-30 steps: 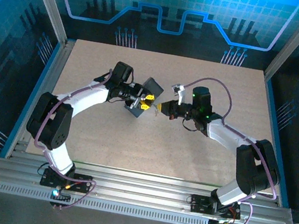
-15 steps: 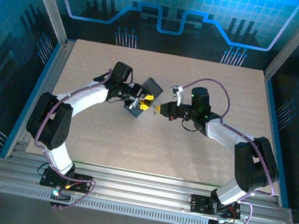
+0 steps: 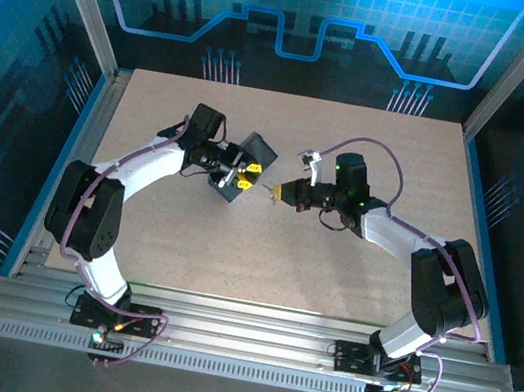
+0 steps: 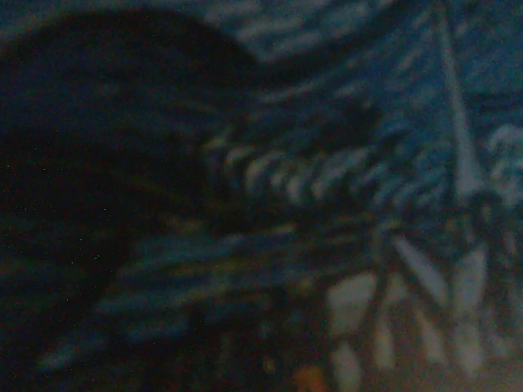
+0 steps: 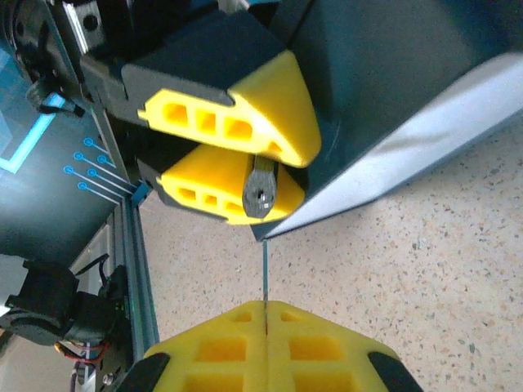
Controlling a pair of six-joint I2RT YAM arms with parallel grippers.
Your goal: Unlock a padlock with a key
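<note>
Nearest us, in the right wrist view, the right gripper (image 5: 265,322) has its yellow fingers pressed together on the key (image 5: 264,273), whose thin blade pokes out edge-on toward the left arm. Just past its tip, across a small gap, the padlock (image 5: 261,190) sits pinched between the yellow fingers (image 5: 245,114) of the left gripper (image 3: 247,174), and what looks like its keyhole end faces us. Close behind is the dark blue box (image 5: 384,82), over the speckled table (image 5: 441,269). We judge that drawing the key and padlock apart is the step in hand. To do it well, we should keep the blade in line with the slot in height and roll. We part them slowly and straight while the left holds firm. A sideways push could twist the padlock in its grip.
</note>
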